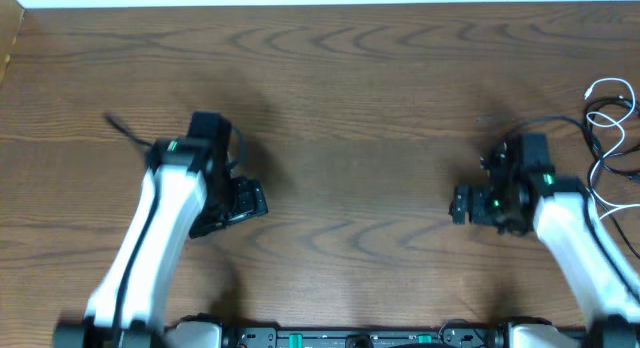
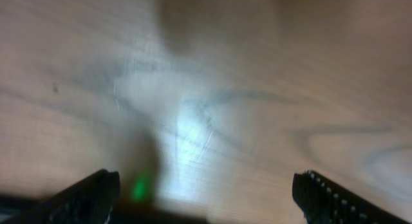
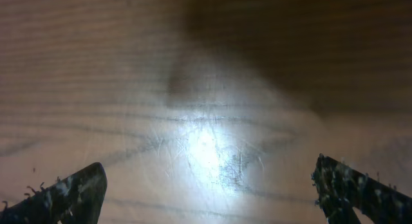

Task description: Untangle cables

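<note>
The white cable (image 1: 606,92) lies in loose loops at the table's far right edge, with a thin black cable (image 1: 588,134) tangled through it. Both are behind and to the right of my right arm. My right gripper (image 1: 458,204) is open and empty, pointing almost straight down at the table; the right wrist view (image 3: 209,185) shows only bare wood between its fingers. My left gripper (image 1: 256,200) is open and empty over bare wood, as the left wrist view (image 2: 206,195) also shows. Neither wrist view shows a cable.
A thin black strand (image 1: 122,129) sticks out at the far left from behind my left arm; I cannot tell what it belongs to. The wooden table (image 1: 350,108) has a white edge along the back. The arm bases sit at the front edge.
</note>
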You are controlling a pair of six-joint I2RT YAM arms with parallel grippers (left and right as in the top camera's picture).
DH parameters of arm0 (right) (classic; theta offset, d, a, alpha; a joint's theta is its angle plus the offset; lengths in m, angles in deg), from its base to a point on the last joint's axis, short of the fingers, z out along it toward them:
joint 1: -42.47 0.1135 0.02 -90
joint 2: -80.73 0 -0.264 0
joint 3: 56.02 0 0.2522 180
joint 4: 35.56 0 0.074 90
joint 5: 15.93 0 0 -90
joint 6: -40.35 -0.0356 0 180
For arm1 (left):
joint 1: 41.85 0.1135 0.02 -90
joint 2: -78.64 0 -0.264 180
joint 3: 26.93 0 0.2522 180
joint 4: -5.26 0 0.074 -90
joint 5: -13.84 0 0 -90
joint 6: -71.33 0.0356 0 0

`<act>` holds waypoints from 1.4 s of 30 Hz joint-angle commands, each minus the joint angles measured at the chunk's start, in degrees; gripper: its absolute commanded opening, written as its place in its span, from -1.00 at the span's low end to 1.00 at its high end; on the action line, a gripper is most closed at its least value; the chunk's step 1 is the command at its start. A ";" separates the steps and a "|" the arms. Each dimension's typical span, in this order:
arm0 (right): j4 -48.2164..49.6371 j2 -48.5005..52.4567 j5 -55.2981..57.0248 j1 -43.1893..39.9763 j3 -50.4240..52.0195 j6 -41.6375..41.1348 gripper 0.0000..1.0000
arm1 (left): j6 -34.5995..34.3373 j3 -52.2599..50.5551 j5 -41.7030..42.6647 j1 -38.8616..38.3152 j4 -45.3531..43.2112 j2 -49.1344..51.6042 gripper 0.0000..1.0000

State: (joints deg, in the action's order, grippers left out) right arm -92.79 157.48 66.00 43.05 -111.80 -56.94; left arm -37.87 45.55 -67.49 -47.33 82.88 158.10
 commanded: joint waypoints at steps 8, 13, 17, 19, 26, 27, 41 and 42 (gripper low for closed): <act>3.61 -29.16 0.48 0.26 9.66 -0.83 0.99 | 0.92 -12.31 -2.99 -0.07 -13.22 -35.45 0.84; 3.63 -37.03 0.46 0.26 9.70 -0.83 0.99 | 0.92 -12.50 -5.95 -0.07 -13.25 -45.35 0.85; 3.61 -38.34 0.46 0.26 9.70 -0.83 0.99 | 0.92 -12.50 -5.95 -0.07 -13.25 -48.61 0.85; 3.39 -38.23 0.46 0.26 9.70 -0.83 0.99 | 0.92 -12.50 -5.95 -0.07 -13.16 -48.76 0.85; 3.37 -38.23 0.46 0.26 9.70 -0.83 0.99 | 0.92 -12.50 -5.95 -0.07 -13.14 -48.43 0.86; 3.37 -38.23 0.46 0.26 9.70 -0.83 0.99 | 0.92 -12.50 -5.95 -0.07 -13.14 -48.43 0.86; 3.37 -38.23 0.46 0.26 9.70 -0.81 0.99 | 0.92 -12.50 -5.95 -0.07 -13.14 -48.43 0.86; 3.19 -38.23 0.46 0.26 9.70 -0.81 0.99 | 0.92 -12.50 -5.95 -0.07 -13.14 -48.43 0.86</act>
State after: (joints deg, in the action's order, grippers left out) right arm -89.33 119.36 66.19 43.05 -102.60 -57.09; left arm -37.89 33.40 -72.28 -47.33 69.79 109.64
